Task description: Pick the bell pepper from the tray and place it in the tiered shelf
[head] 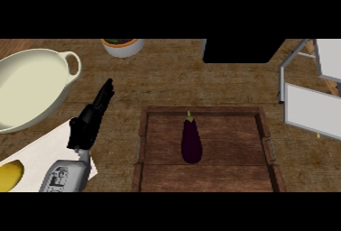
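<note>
A dark wooden tray [226, 173] lies at the lower middle of the counter. Lengthwise in it rests a dark purple eggplant [191, 143], stem pointing away from me; I see no bell pepper. The white tiered shelf [313, 109] with a grey frame stands at the right edge. My left hand [90, 122] hovers left of the tray, open, its fingers stretched straight toward the back, holding nothing. It is about a hand's width from the tray's left rim. My right hand does not show.
A large cream bowl [26, 85] with a handle fills the upper left. A white board [40, 155] under my left forearm carries a yellow item [10, 177]. At the back stand a white plant pot [123, 47] and a black block [240, 50].
</note>
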